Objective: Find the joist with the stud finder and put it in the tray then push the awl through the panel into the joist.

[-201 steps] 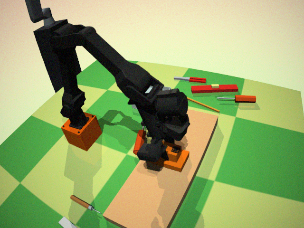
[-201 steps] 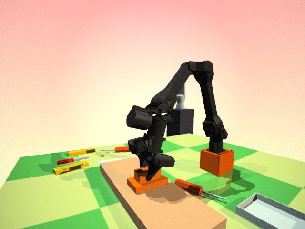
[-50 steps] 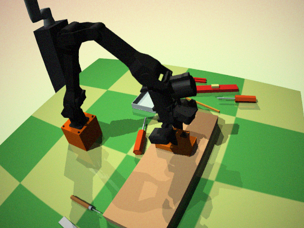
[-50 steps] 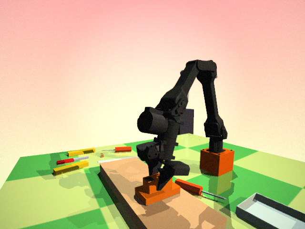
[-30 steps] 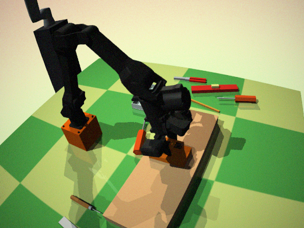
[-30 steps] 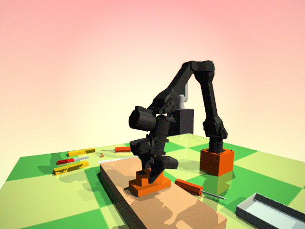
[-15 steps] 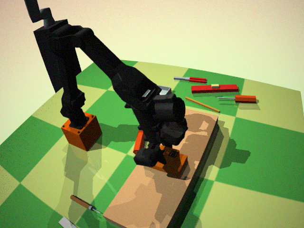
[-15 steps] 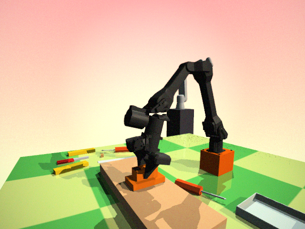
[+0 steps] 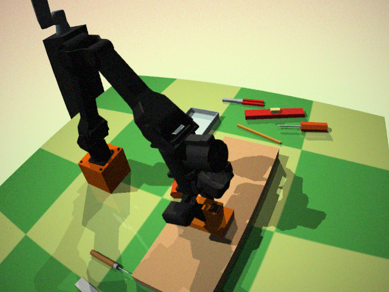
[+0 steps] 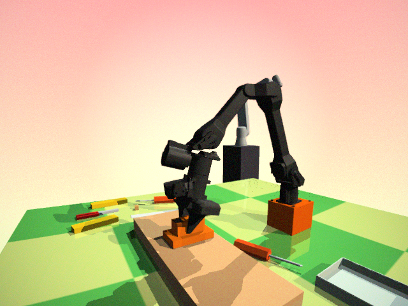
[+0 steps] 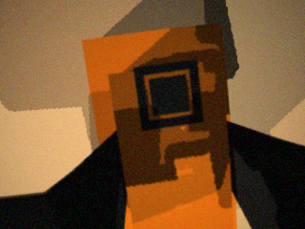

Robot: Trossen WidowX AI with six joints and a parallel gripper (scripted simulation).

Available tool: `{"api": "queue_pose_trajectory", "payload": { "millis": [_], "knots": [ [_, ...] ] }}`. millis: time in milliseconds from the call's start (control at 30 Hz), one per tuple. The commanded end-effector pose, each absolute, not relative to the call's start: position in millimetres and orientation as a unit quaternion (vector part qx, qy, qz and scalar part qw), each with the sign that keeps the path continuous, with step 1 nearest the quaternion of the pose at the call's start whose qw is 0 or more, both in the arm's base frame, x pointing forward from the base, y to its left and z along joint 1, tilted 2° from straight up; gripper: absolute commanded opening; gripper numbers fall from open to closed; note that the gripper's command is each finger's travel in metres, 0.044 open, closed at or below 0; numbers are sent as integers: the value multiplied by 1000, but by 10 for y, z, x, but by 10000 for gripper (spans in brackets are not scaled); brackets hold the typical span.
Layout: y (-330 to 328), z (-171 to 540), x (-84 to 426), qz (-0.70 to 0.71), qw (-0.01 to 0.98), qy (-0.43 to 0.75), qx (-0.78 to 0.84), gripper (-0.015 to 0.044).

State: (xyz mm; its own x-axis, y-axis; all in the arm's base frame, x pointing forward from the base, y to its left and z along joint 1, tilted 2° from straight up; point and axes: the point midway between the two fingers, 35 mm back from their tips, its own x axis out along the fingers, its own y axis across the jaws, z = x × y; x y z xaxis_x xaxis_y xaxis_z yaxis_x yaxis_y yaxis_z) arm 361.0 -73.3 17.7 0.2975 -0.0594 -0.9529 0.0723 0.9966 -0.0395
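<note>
The arm (image 9: 116,75) (image 10: 230,108) arches forward and down, its 1 claw (image 9: 196,208) (image 10: 189,222) (image 11: 166,131) pointing downward, closed on something.

Stud finder (image 9: 227,219) (image 10: 188,236) (image 11: 176,143) on panel (image 9: 175,248) (image 10: 227,263), awl (image 9: 105,259) beside panel

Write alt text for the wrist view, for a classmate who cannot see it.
The gripper's dark fingers hold an orange stud finder, seen from above, its square window dark and unlit. Beneath it lies the tan floor panel, crossed by shadows.
</note>
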Motion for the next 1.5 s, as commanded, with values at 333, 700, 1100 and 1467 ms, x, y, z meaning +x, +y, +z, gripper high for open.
{"api": "queue_pose_trajectory", "payload": {
  "millis": [333, 700, 1100, 1467],
  "knots": [
    [-1107, 191, 3582, -43, 805, 592, 4, 0],
    [-1369, 205, 3561, -44, 805, 592, 3, 0],
    [-1654, 221, 3538, -45, 804, 592, 2, 0],
    [-1915, 236, 3516, -46, 804, 592, 1, 0]
  ]
}}
